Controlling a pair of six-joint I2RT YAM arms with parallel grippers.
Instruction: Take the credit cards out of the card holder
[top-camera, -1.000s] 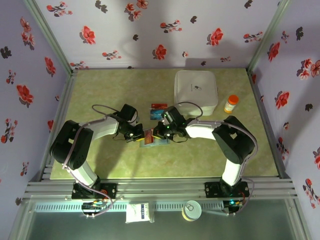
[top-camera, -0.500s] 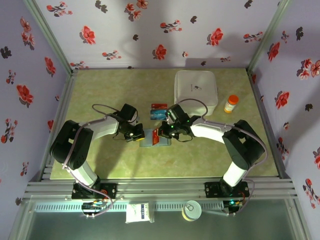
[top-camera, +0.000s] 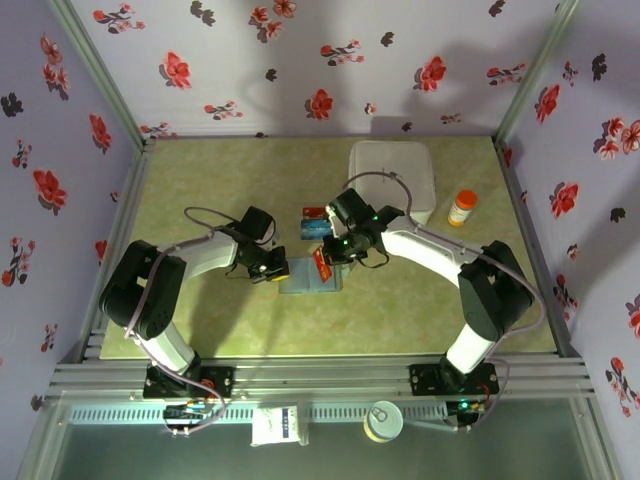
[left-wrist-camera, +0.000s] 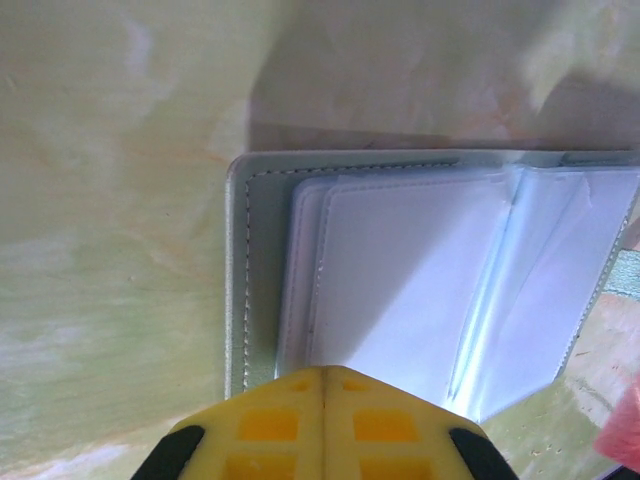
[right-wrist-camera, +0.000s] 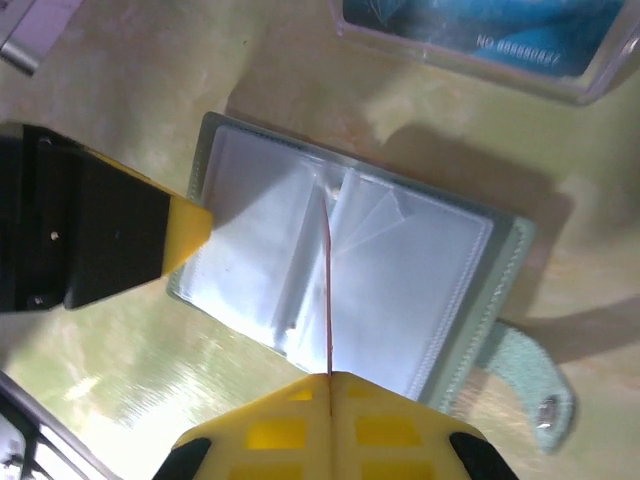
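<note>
**Red card out of the sleeve, holder pinned flat**

The right gripper (right-wrist-camera: 327, 392) has its jaws pressed together on the red card (right-wrist-camera: 327, 290) and holds it edge-on above the open card holder (right-wrist-camera: 420, 270). The holder lies at the centre of the table (top-camera: 200, 180) in the top view. Just above it in the frame is a clear plastic box (right-wrist-camera: 590, 80) with a blue card (right-wrist-camera: 480, 25) inside. The left gripper (left-wrist-camera: 322, 390) has its fingers pressed together with nothing between them, and it bears down on the holder's left edge.

The card looks free of its slot, so the step in hand is carrying it off. Doing that well likely means lifting straight until the lower edge is past the plastic sleeves. Then it can swing toward the upper middle of the frame and be laid down flat. The pinch is on 1 long edge of a thin card, so it could pivot if moved fast. The left gripper should keep pressing so the holder neither slides nor folds shut.

Compared with 1 second ago, the right gripper has shifted right and up the frame from the holder's left panel. Its elbow has swung out to the right. The left gripper and the holder have not moved.
</note>
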